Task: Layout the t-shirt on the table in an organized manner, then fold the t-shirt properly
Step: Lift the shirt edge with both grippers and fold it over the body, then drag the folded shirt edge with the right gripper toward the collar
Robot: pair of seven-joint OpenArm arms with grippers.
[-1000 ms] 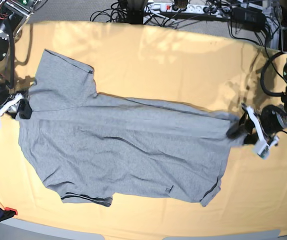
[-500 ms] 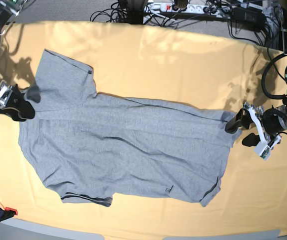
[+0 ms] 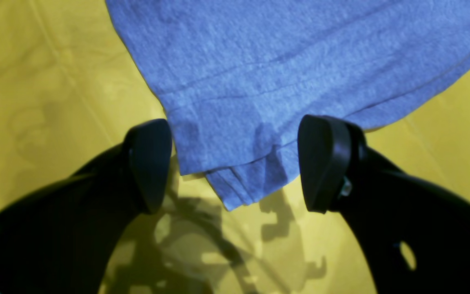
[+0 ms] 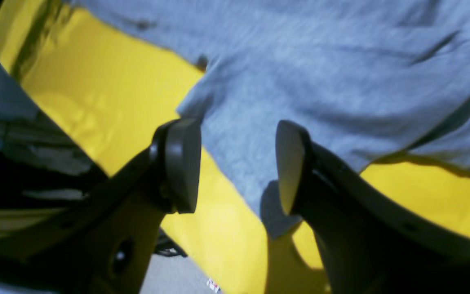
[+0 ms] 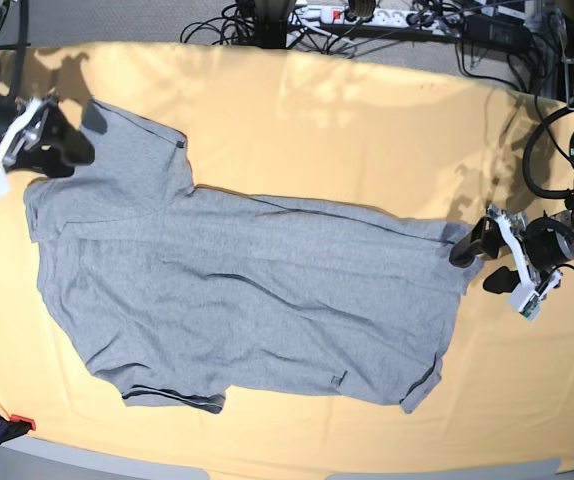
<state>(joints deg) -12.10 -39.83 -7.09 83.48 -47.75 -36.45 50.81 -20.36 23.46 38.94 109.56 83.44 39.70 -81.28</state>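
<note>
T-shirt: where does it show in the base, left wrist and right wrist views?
Base: the t-shirt lies spread across the middle of the table, between the two end effectors.
Left wrist: its hem corner fills the top, between the left end effector fingers.
Right wrist: grey cloth covers the top and right.
Shared landmark: the yellow table cloth under the shirt.

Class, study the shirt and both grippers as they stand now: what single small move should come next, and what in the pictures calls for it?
Probably move the right gripper to the t-shirt corner and close on it. Its jaws stand open above a cloth corner, and creases run across the shirt on the table. The left gripper is also open, holding nothing.
</note>
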